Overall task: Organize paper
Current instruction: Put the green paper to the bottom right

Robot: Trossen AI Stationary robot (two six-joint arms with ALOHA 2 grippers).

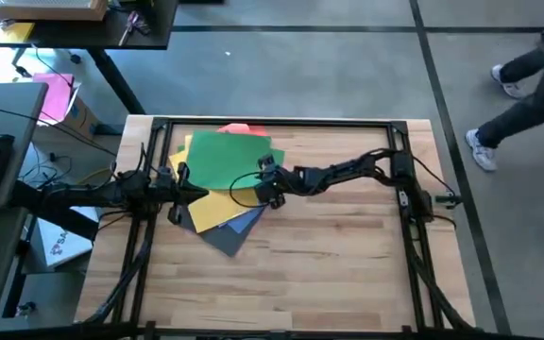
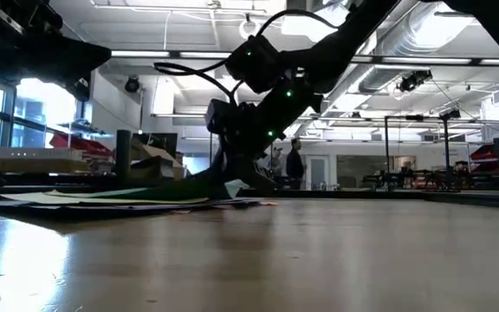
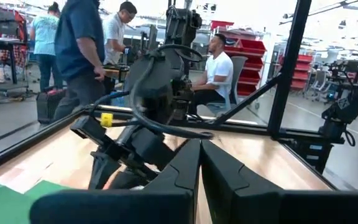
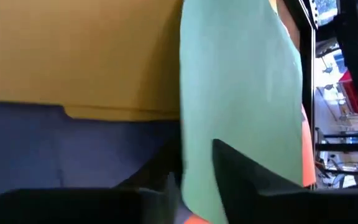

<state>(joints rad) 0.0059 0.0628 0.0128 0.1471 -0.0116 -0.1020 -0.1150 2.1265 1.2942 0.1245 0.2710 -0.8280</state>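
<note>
While your right end effector (image 1: 270, 186) clamps the green sheet (image 1: 229, 158) atop the paper (image 1: 217, 212) pile on the table (image 1: 348, 264), your left end effector (image 1: 179, 186), fingers together, waits just beside it.

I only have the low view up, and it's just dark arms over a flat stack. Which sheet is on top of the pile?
Observer: The green sheet is on top, seen from above.
Operator: Is either gripper on it?
Observer: The right gripper is at its near edge; the right wrist view shows that edge lifted between its fingers.
Operator: And the left one?
Observer: The left gripper is shut, at the pile's left edge over the yellow sheet.
</note>
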